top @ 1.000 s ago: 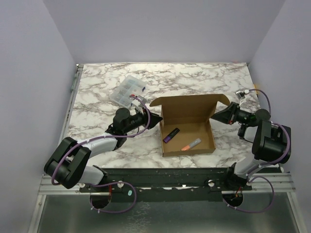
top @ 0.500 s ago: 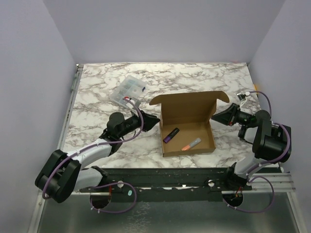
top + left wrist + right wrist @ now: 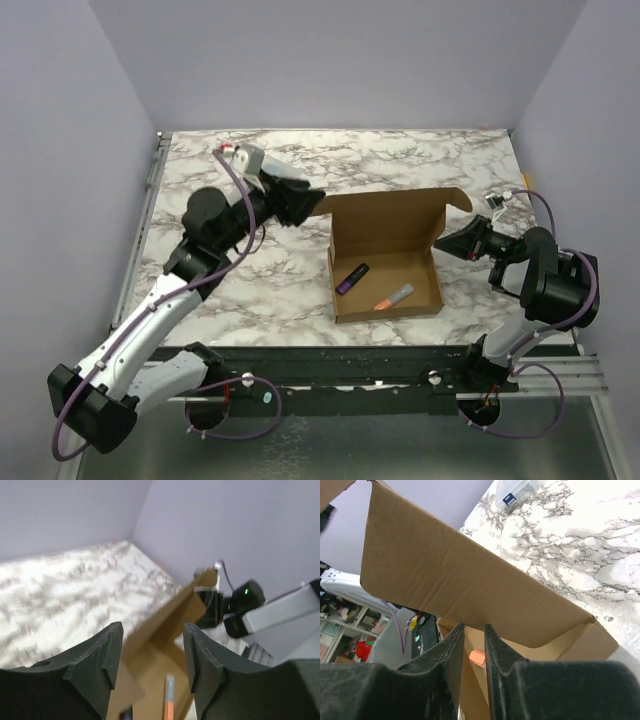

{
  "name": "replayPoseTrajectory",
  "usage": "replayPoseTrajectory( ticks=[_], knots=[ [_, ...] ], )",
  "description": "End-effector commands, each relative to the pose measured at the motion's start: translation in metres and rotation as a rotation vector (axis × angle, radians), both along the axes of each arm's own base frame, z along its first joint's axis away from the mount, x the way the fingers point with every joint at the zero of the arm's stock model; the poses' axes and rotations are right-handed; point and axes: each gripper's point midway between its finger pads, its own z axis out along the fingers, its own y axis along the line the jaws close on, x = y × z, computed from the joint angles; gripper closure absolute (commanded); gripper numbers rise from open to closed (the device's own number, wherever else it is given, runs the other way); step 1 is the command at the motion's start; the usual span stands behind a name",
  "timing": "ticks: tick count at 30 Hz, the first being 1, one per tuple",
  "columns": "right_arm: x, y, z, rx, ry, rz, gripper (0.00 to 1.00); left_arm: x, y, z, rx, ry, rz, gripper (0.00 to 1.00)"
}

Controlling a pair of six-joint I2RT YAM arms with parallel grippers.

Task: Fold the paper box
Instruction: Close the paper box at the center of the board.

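The paper box [image 3: 385, 222] is brown cardboard and stands in the middle of the table, its lid upright at the back. My left gripper [image 3: 305, 203] is open and raised off the table at the lid's left flap, pointing at the box. In the left wrist view [image 3: 152, 630] the blurred lid [image 3: 167, 622] shows between its fingers. My right gripper [image 3: 443, 243] is at the box's right rear corner. Its fingers [image 3: 495, 645] are closed to a narrow gap on the cardboard edge, under the lid flap [image 3: 450, 575].
A purple-black marker [image 3: 352, 277] and an orange-grey marker [image 3: 393, 296] lie inside the box. The clear plastic case [image 3: 517, 491] sits at the table's far left, under my left arm in the top view. Purple walls enclose the table.
My left arm has lifted from beside the box's left wall and swung up and back to the lid's left flap. The right gripper and the box have not moved.
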Motion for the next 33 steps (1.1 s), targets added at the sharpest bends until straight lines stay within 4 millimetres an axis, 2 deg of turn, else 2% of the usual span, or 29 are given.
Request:
replayPoseTrajectory(
  ticks=[1,4,6,8,11,15,18,21,25,28,33],
  knots=[
    [-0.042,-0.001,-0.016,-0.198,-0.205,0.259,0.73,0.037,-0.014,0.040,0.143,-0.036,0.009,0.42],
    [-0.041,-0.001,-0.016,-0.197,-0.203,0.258,0.73,0.073,-0.038,0.037,0.242,-0.011,-0.028,0.40],
    [-0.041,-0.001,-0.016,-0.196,-0.201,0.258,0.73,0.095,-0.052,0.027,0.302,0.004,-0.048,0.39],
    [-0.041,-0.002,-0.017,-0.196,-0.199,0.259,0.73,0.119,-0.069,0.002,0.361,0.054,-0.086,0.40],
    [-0.040,-0.002,-0.016,-0.197,-0.200,0.259,0.73,0.127,-0.089,-0.027,0.396,0.127,-0.182,0.46],
    [-0.041,-0.001,-0.016,-0.195,-0.198,0.259,0.73,0.102,-0.113,-0.056,0.438,0.189,-0.331,0.51],
    [-0.041,-0.001,-0.018,-0.193,-0.195,0.259,0.73,0.071,-0.125,-0.061,0.439,0.194,-0.428,0.52],
    [-0.042,-0.001,-0.018,-0.191,-0.192,0.258,0.73,0.046,-0.129,-0.065,0.438,0.209,-0.481,0.52],
    [-0.044,0.000,-0.019,-0.193,-0.197,0.262,0.73,0.012,-0.134,-0.086,0.468,0.253,-0.535,0.52],
    [-0.046,0.000,-0.018,-0.199,-0.210,0.261,0.72,-0.002,-0.132,-0.106,0.500,0.289,-0.542,0.52],
    [-0.047,-0.001,-0.016,-0.208,-0.228,0.253,0.70,-0.007,-0.127,-0.121,0.515,0.317,-0.523,0.52]
  ],
)
